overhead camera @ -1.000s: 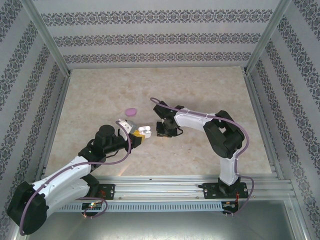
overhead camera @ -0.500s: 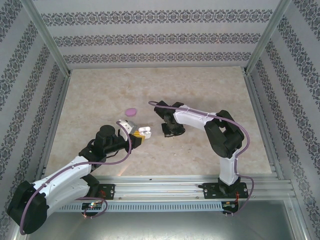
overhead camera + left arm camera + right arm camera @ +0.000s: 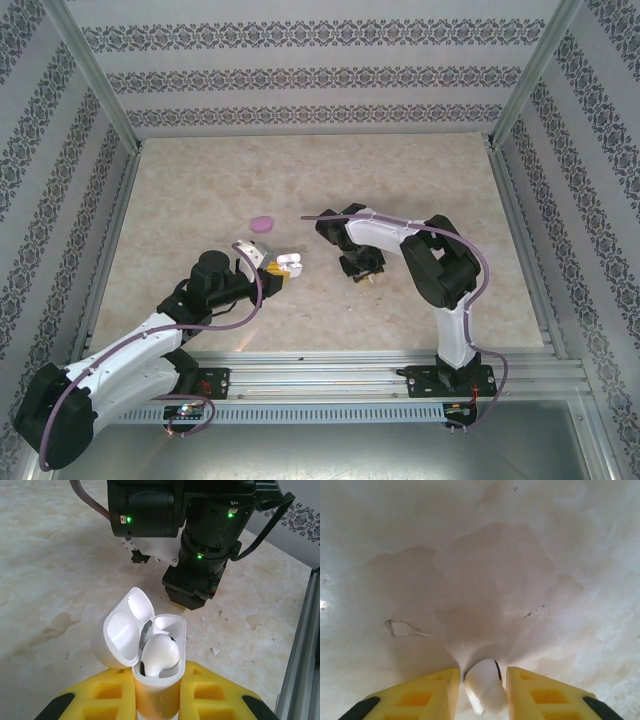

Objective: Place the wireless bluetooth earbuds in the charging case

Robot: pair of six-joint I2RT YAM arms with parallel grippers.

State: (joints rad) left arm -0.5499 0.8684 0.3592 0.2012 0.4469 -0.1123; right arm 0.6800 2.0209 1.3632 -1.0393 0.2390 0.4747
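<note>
Left gripper (image 3: 156, 694) tight on charging case (image 3: 120, 636) (one earbud (image 3: 160, 652) inside); right gripper (image 3: 483, 676) narrow about second earbud (image 3: 484, 689), grip unclear

glossy plastic earbud (image 3: 161, 652), glossy case (image 3: 120, 637)

Pale marbled tabletop (image 3: 400, 180), patterned walls (image 3: 300, 75)

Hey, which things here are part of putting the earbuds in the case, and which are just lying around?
Job: white charging case, held by left tool; seated earbud inside it; loose earbud at right tool.
Lying about: purple oval case.
</note>
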